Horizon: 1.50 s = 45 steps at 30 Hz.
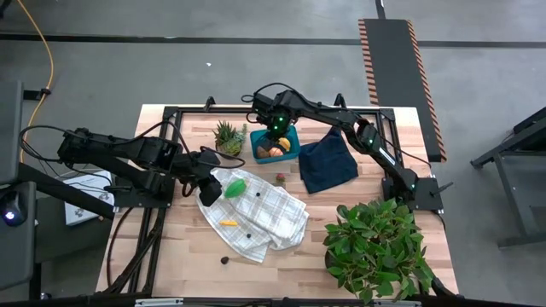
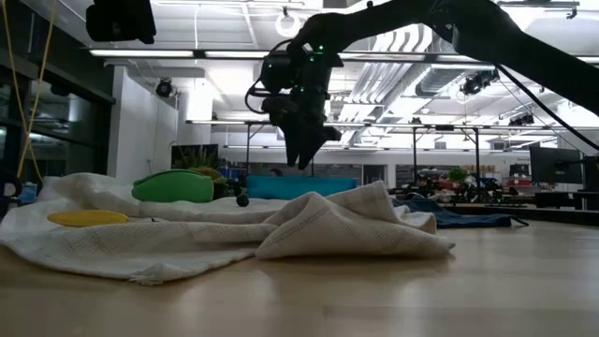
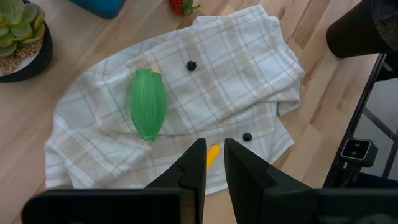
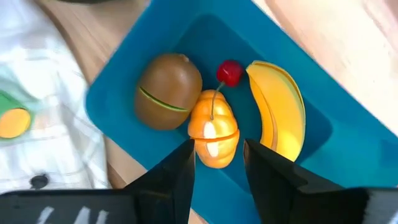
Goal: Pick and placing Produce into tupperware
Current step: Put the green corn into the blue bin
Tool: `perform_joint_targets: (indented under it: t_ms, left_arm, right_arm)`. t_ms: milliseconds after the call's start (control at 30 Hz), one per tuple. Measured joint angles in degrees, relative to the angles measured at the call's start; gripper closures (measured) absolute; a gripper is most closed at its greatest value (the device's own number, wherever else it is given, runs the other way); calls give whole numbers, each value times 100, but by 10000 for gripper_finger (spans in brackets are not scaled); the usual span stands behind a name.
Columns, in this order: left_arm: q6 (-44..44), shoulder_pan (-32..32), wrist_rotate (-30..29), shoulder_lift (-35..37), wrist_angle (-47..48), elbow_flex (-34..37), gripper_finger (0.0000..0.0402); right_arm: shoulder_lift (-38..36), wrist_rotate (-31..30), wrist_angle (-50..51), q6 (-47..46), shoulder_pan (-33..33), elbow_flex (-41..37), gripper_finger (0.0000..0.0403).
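Right gripper (image 4: 216, 163): above teal container (image 1: 287, 140), fingers parted, holding nothing | Container contents: brown piece (image 4: 168, 91), orange piece (image 4: 213, 128), cherry (image 4: 230, 72), banana (image 4: 278, 109) | Left gripper (image 3: 214, 163): above checked cloth (image 1: 256, 207), fingers narrowly apart, empty | Green piece (image 3: 148, 103) and small yellow piece (image 1: 228, 223): on cloth.

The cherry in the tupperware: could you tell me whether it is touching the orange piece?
Touching. The right wrist view shows the cherry against the orange piece's upper edge inside the tupperware, its stem lying across the orange.
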State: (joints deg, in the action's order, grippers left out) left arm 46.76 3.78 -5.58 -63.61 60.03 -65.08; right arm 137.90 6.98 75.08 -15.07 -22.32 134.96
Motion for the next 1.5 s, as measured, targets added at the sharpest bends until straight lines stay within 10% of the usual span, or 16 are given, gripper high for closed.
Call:
perform_joint_targets:
  t_ms: [1500]
  left_arm:
    - [-328, -1, 2, 2, 11, 2, 355]
  right_arm:
    - [-2234, -1907, 194, -646, 1549, -13, 273]
